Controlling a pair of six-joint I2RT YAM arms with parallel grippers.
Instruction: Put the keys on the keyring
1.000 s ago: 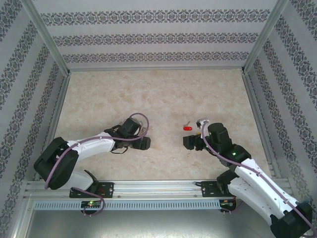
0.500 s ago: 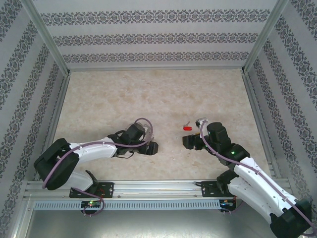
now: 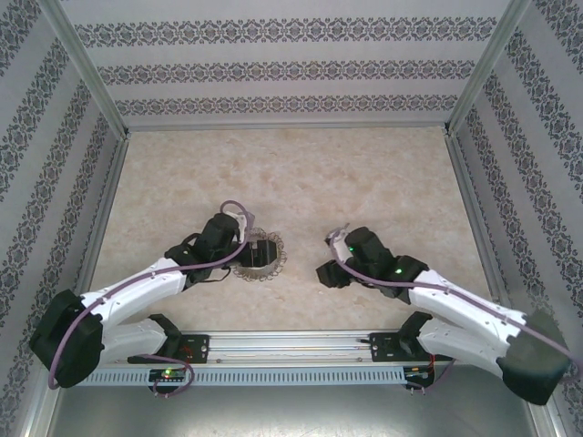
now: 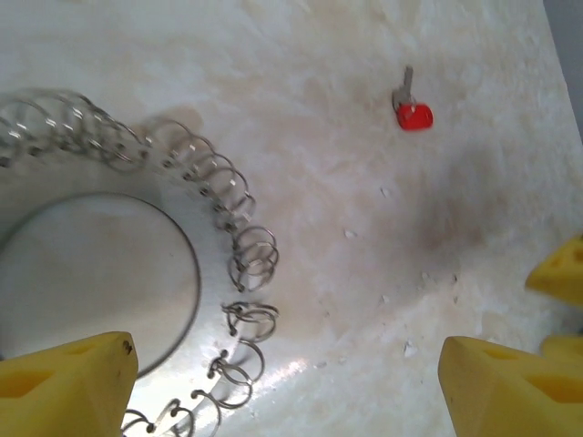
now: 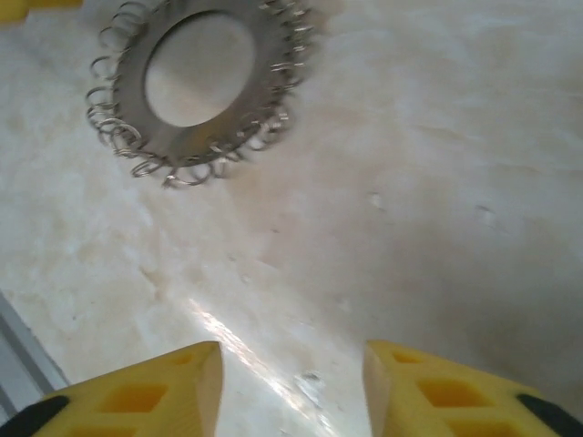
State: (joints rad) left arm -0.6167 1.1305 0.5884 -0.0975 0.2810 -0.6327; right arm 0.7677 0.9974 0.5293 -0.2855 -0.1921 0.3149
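Left gripper [image 3: 265, 248]: spread wide and holding nothing. In the left wrist view [image 4: 282, 364] one yellow finger [image 4: 64, 387] is seen over the band of the keyring and the other over bare bench. The first finger does not touch the ring.

Right gripper [image 3: 328, 272]: parted to a moderate gap, with nothing held between the fingers. In the right wrist view [image 5: 291, 364] pale bench is seen below the gap, and the gripper is well apart from the keyring.

Key [image 4: 414, 115]: a small key with a red head and a short silver blade, laid flat on the bench. In the left wrist view it is found up and to the right of the keyring, well apart from it and from both fingers.

Key direction: the long axis runs nearly straight up and down in the left wrist view. The blade is pointed at the top edge, leaning a little left, and the red head is turned to the bottom edge.

Keyring [image 3: 256, 270]: a flat grey ring with a round hole, edged with many small silvery wire loops [image 4: 250, 259]. It is laid flat on the bench under the left gripper, and is cut off by the top edge in the right wrist view [image 5: 196, 141].

Bench [image 3: 273, 173]: a pale marbled surface.
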